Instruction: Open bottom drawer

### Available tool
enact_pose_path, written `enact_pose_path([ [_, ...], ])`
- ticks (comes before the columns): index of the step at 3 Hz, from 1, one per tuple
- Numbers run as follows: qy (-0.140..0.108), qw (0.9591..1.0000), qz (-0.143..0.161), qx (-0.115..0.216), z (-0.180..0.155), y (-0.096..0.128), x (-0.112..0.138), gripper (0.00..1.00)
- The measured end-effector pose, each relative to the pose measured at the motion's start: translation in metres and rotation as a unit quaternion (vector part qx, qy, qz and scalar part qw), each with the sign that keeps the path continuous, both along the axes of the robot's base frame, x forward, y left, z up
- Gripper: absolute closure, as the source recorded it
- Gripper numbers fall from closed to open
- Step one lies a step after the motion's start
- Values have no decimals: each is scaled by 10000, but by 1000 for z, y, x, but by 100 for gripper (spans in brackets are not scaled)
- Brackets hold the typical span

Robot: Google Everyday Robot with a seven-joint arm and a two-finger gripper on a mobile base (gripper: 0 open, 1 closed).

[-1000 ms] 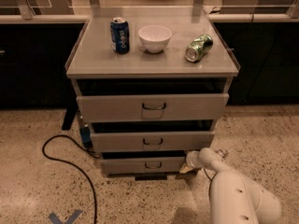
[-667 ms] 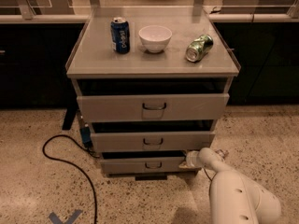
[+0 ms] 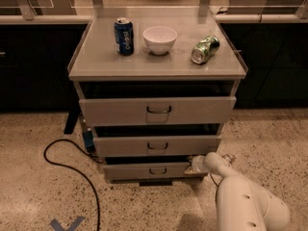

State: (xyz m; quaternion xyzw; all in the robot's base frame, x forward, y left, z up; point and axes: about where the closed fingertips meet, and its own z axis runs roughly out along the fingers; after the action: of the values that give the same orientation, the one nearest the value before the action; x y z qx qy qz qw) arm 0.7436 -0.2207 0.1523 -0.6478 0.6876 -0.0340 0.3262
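- The white arm is seen at the lower right of the frame. Its claw is placed at the right end of the bottom drawer; whether the claw is apart or together cannot be told.
- The bottom drawer is found low at the centre, under the middle drawer. A dark gap is shown above its front, so it is judged to be only a little open.
- The small handle at the centre is not touched. A pull from the right end should be kept straight toward the camera, otherwise the drawer may be jammed sideways.
- A slow pull is advised, so that the blue can, the bowl and the lying green can on the desk are not shaken.
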Motion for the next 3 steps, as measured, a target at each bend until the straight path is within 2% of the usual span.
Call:
enact_pose_path([
  [1,78,9998,-11,-161,-2,-3,-15,100],
  [2,14,9993,-123,-366,8,-20,-22,100],
  [3,14,9993,-123,-366,7,-18,-22,100],
])
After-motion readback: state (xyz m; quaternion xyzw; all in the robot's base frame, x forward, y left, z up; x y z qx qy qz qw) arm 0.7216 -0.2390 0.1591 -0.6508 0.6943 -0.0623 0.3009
